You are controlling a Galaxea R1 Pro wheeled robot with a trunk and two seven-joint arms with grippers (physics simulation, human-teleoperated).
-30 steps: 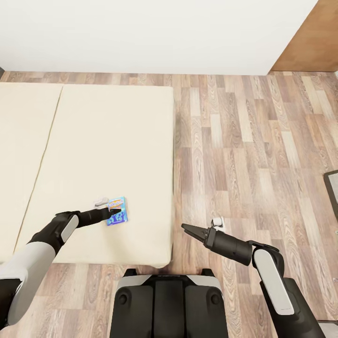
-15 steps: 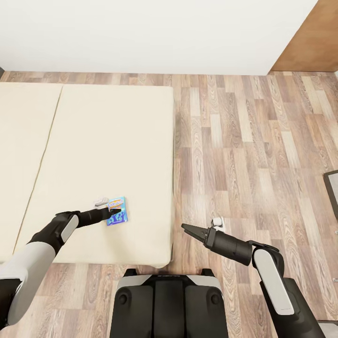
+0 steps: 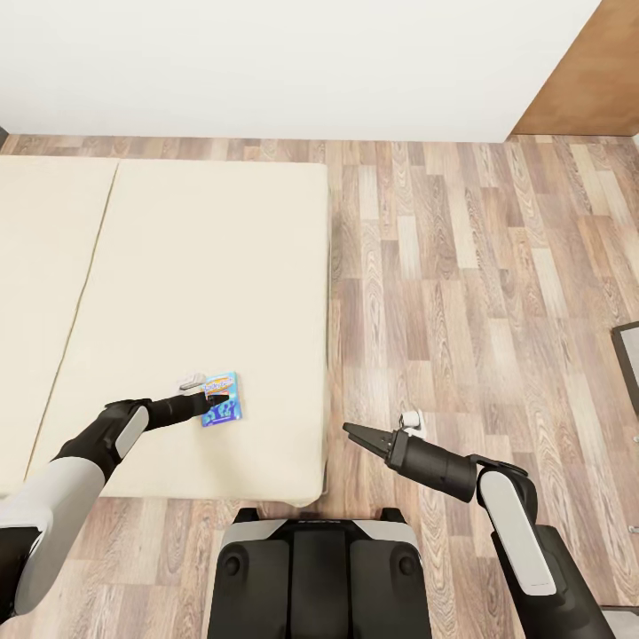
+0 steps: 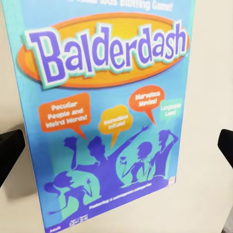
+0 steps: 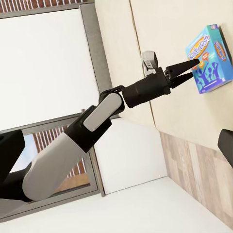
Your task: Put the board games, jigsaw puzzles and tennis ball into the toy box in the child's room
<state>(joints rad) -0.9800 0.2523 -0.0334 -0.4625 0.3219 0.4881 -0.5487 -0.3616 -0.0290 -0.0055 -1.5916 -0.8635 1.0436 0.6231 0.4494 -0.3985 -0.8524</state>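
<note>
A: Status on the game?

B: Blue game box (image 3: 220,399) lies flat on the bed (image 3: 177,293), near the mattress's near right corner. Left wrist view reads "Balderdash" on the lid (image 4: 109,121): orange oval logo, purple silhouettes, 3 orange speech bubbles and a green one.

A: Left gripper?

B: Left gripper (image 3: 216,402) is over the box, tips pointing across its lid in the head view. Jaws are apart: in the left wrist view 1 dark fingertip (image 4: 9,153) sits off one long side of the box, the other at the opposite frame edge, box between them. Right wrist view shows the same gripper (image 5: 187,70) from the side, fingers spread in a V at the box (image 5: 209,59). Can't tell if either tip touches the box or the mattress.

A: Is it clamped?

B: No. Beige mattress shows between the right-side tip and the box edge in the left wrist view.

A: Right arm?

B: Right gripper (image 3: 353,433) hangs over the wood floor (image 3: 461,284), just off the bed's right side, pointing left toward the bed. Holding nothing. Jaws look close together in the head view; the right wrist view has dark finger edges at both frame sides, so can't tell for sure.

A: Anything else around?

B: White wall (image 3: 293,62) beyond the bed, brown panel (image 3: 590,80) far right. Robot base (image 3: 319,577) at the bed's foot.
</note>
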